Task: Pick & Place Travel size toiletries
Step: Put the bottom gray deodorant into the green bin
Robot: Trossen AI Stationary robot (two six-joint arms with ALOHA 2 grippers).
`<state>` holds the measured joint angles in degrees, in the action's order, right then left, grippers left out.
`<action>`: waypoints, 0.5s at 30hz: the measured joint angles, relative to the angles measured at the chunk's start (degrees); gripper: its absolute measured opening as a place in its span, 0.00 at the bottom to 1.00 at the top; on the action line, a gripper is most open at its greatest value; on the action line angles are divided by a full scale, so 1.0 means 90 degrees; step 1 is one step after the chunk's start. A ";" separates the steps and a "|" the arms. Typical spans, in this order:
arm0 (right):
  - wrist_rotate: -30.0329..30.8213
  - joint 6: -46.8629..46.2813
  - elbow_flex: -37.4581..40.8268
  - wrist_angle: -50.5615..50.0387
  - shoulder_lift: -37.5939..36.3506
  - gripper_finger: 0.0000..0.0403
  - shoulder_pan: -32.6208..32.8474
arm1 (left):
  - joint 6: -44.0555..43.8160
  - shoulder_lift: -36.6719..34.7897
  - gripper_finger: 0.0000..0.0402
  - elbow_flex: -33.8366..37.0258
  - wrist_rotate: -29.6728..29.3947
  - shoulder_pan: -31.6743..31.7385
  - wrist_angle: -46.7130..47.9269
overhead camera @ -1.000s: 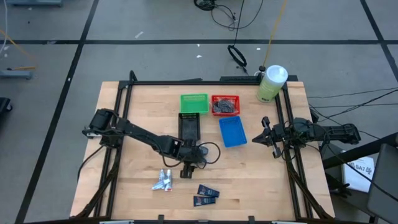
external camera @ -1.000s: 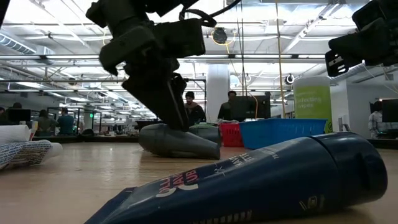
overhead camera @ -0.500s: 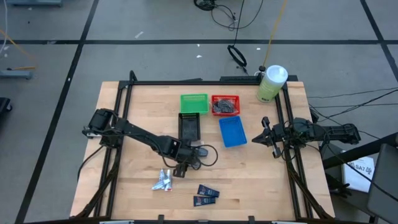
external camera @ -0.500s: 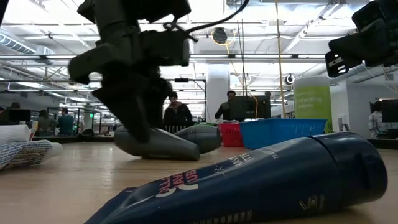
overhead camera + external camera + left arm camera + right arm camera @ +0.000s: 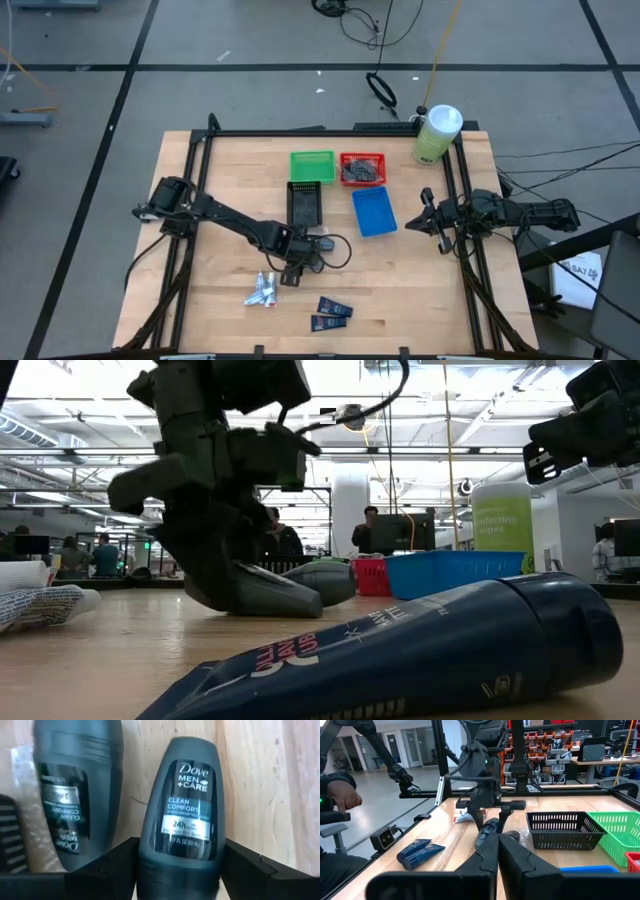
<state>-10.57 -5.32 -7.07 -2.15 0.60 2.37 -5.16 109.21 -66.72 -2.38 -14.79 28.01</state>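
Observation:
My left gripper (image 5: 290, 268) stands at the table's middle front, part open around a dark grey Dove roll-on deodorant (image 5: 180, 810). It also shows in the low view (image 5: 262, 592). A second, like roll-on (image 5: 75, 795) lies right beside it on the wood. Silver-white mini tubes (image 5: 262, 290) lie to the gripper's near left. Two dark navy packets (image 5: 333, 309) lie near the front edge, one large in the low view (image 5: 420, 650). My right gripper (image 5: 425, 215) is shut and empty above the table's right side. My left gripper has the roll-on between its two fingers (image 5: 107, 867), on its two sides at the end below the label (image 5: 150, 862). The fingers come from above, pointing down, across the roll-on. The roll-on lies low and slanted on the table (image 5: 290, 600).
Black (image 5: 305, 205), green (image 5: 312, 165), red (image 5: 362, 168) and blue (image 5: 374, 212) bins stand behind the gripper. A large pale-green bottle (image 5: 437, 135) stands at the far right corner. People show in the room beyond the table, and a hand (image 5: 342, 795) at one side.
My left gripper has gone a little toward the table's left edge, coming down and closing on the roll-on. The roll-on has slid along with it, away from the second roll-on, which has stayed in place.

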 joint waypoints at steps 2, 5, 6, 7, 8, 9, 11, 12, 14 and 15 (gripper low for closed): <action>-0.0002 0.0000 0.0000 -0.0002 0.0002 0.01 0.0000 | -0.0033 0.0069 0.59 -0.0007 0.0037 -0.0033 -0.0101; -0.0017 -0.0001 -0.0005 -0.0017 0.0027 0.01 0.0000 | -0.0148 0.0199 0.57 -0.0028 0.0096 -0.0072 -0.0203; -0.0011 -0.0001 -0.0005 -0.0006 0.0039 0.01 0.0000 | -0.0188 0.0219 0.57 -0.0029 0.0092 -0.0079 -0.0188; -0.0009 0.0000 -0.0005 0.0024 0.0070 0.01 0.0000 | -0.0269 0.0244 0.56 -0.0028 0.0088 -0.0084 -0.0187; -0.0010 0.0000 -0.0005 0.0020 0.0085 0.01 0.0000 | -0.0386 0.0248 0.56 -0.0027 0.0093 -0.0080 -0.0190; -0.0015 0.0000 -0.0002 -0.0009 0.0088 0.01 0.0000 | -0.0468 0.0249 0.56 -0.0027 0.0095 -0.0080 -0.0182; -0.0010 0.0000 -0.0005 0.0034 0.0118 0.01 0.0000 | -0.0518 0.0231 0.56 -0.0022 0.0107 -0.0081 -0.0170; -0.0009 0.0002 -0.0005 0.0018 0.0119 0.01 0.0000 | -0.0520 0.0231 0.56 -0.0022 0.0117 -0.0083 -0.0170; -0.0005 0.0002 -0.0005 0.0016 0.0121 0.01 0.0000 | -0.0520 0.0213 0.55 -0.0019 0.0116 -0.0096 -0.0162; -0.0005 0.0002 -0.0005 0.0017 0.0121 0.01 0.0000 | -0.0518 0.0204 0.54 -0.0015 0.0108 -0.0104 -0.0146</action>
<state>-10.61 -5.30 -7.11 -2.00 1.69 2.37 -9.82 111.04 -66.85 -1.40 -15.72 26.70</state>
